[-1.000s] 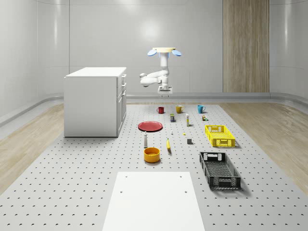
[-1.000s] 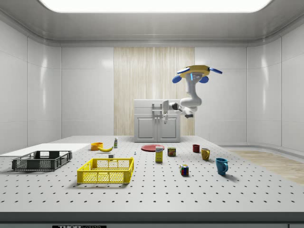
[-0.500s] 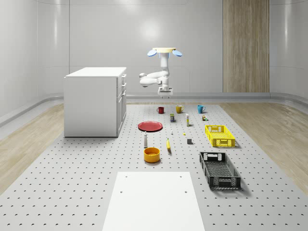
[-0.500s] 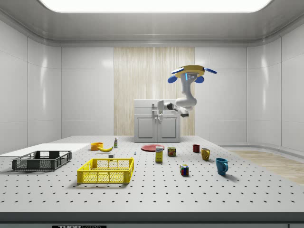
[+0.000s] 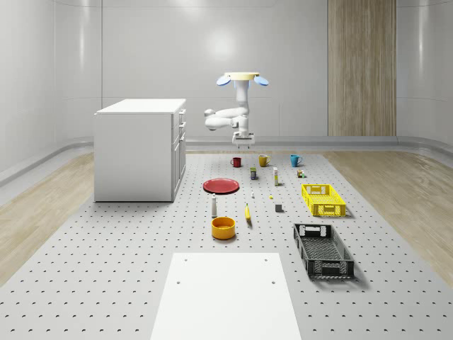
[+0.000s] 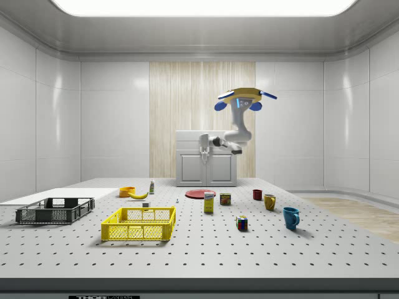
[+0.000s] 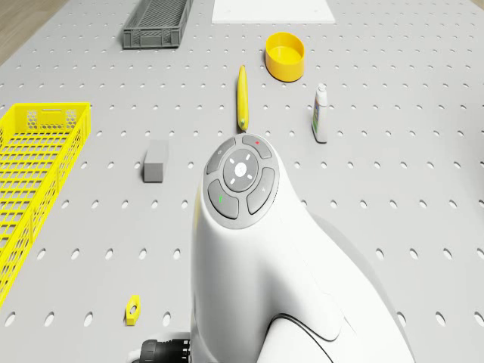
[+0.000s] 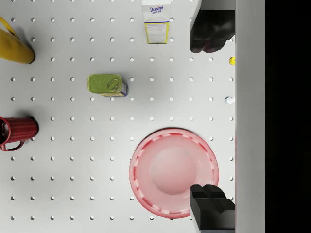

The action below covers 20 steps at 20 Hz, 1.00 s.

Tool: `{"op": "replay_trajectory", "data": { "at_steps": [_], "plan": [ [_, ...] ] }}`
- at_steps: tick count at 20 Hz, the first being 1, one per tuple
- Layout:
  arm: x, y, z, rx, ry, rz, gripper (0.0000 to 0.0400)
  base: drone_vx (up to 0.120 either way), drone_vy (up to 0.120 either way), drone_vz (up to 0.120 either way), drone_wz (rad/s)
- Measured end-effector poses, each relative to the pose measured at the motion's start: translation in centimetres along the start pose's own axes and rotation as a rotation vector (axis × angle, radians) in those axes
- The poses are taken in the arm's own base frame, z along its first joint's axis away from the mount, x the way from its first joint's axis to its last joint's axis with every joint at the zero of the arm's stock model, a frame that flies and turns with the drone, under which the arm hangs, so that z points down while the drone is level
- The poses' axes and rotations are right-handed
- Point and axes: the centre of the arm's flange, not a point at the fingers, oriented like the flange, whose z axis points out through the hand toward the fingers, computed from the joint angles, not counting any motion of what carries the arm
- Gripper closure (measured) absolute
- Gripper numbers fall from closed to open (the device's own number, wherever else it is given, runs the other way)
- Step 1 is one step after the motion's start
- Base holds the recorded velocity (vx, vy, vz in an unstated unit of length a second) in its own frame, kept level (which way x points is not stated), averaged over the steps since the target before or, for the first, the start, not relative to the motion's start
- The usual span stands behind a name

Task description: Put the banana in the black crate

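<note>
While I hover high over the far part of the table (image 5: 106, 283), my drone (image 5: 242, 76) sits above the row of mugs and my arm bends down and toward the whole-scene view's left, ending in my gripper (image 5: 241, 141), which hangs in the air well above the red mug (image 5: 236, 161) and the plate (image 5: 221, 185). From the side, the drone (image 6: 239, 98) floats in front of the cabinet (image 6: 206, 159), with the gripper (image 6: 204, 149) pointing down.

Looking along the gripper from the wrist, my two dark fingers (image 8: 212, 30) stand apart with nothing between them; below lie the plate (image 8: 173, 173), a green can (image 8: 107, 85), a sugar box (image 8: 156, 21), the red mug (image 8: 16, 133) and the edge of a yellow mug (image 8: 14, 44).

The banana (image 5: 248, 212) lies on the table nearer the camera than the plate, just right of the orange bowl (image 5: 223, 227) and a small bottle (image 5: 214, 206). The black crate (image 5: 323, 250) sits well apart from it, nearer and to the right, with the yellow crate (image 5: 323, 200) beyond.

My drone camera adds what the wrist misses: past my arm's button pad, the banana (image 7: 242, 96) lies lengthwise between a grey block (image 7: 155, 161) and the bottle (image 7: 321, 113), with the bowl (image 7: 284, 56) and the black crate (image 7: 156, 23) farther on.
</note>
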Motion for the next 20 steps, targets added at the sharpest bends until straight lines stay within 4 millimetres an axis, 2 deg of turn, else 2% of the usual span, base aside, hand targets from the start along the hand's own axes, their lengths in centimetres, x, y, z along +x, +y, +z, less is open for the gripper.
{"op": "replay_trajectory", "data": {
  "at_steps": [10,14,20],
  "plan": [
    [0.0,0.0,0.0,0.0,0.0,0.0,0.0,0.12,0.0,-0.12,0.0],
    [0.0,0.0,0.0,0.0,0.0,0.0,0.0,0.12,0.0,-0.03,0.0],
    [0.0,0.0,0.0,0.0,0.0,0.0,0.0,0.12,0.0,-0.12,0.0]
  ]
}}
